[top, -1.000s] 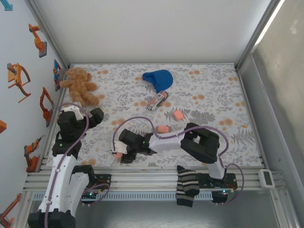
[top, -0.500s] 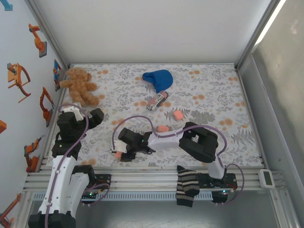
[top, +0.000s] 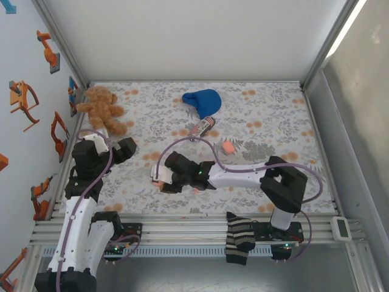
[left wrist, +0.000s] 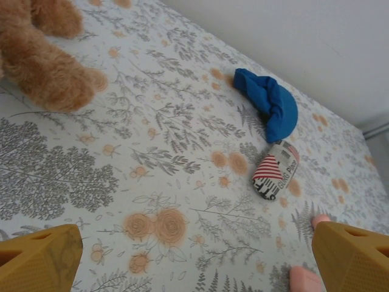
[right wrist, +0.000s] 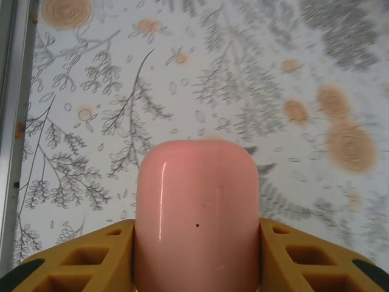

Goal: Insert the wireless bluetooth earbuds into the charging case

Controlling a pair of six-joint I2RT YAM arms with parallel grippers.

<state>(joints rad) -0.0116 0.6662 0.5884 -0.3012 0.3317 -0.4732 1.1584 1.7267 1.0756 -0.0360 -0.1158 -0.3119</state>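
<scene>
- Salmon-pink, smooth, rounded-square plastic charging case [right wrist: 197, 207]: clamped between the two yellow fingers of the right gripper [right wrist: 197, 267], one finger against each flank, rounded end poking out ahead of them; over the near-left part of the table.
- Right arm: extended leftward across the near half of the table, purple cable looping above it.
- Left gripper [left wrist: 196, 240]: yellow fingers spread wide, nothing between them; at the left side of the table, nearer than the bear.
- Small pink rounded lump [top: 228, 146]: lying mid-table, well apart from both grippers; case or earbud, cannot tell at this size.
- Grey-leaf, orange-flower printed tablecloth [top: 273, 121]: covering the whole table.
- Brown plush teddy bear [top: 103, 109]: lying in the far-left corner.
- Crumpled blue fabric item [top: 203, 100]: far centre.
- Red-and-white striped printed fabric roll [top: 202, 128]: just beside the blue item, on its near side.
- Black-and-beige striped sock [top: 239, 238]: draped over the front rail, near the right arm's base.
</scene>
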